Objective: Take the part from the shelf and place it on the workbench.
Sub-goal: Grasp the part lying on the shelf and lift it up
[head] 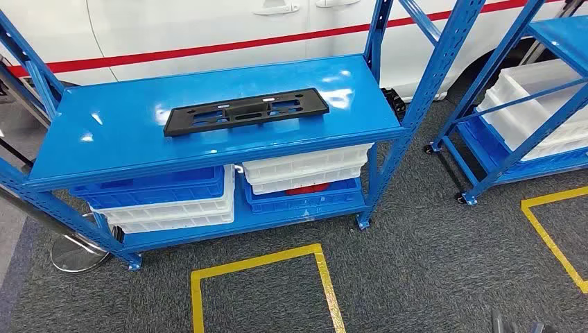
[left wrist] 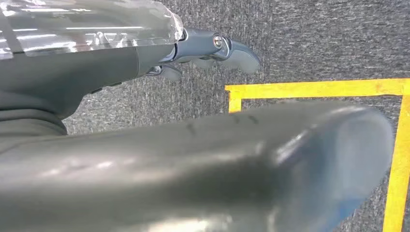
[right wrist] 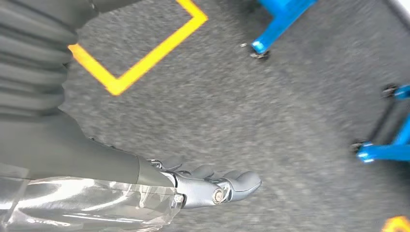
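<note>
I am standing before the blue shelf (head: 104,149); the black part (head: 245,111) is lying flat on its top board, untouched. My left hand (left wrist: 203,50) and right hand (right wrist: 208,186) are hanging empty, fingers loosely apart, over grey carpet. Everything is remaining to do

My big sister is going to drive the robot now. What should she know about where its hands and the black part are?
Left hand: holds nothing, fingers loosely extended, hanging over the grey carpet.
Right hand: also holds nothing, hanging low over the carpet.
The black part lies flat on the top board of the blue shelf, untouched.
Done: nothing, judging by where the part lies.
Left: reach up, grasp the part, carry it to the workbench and set it down.
</note>
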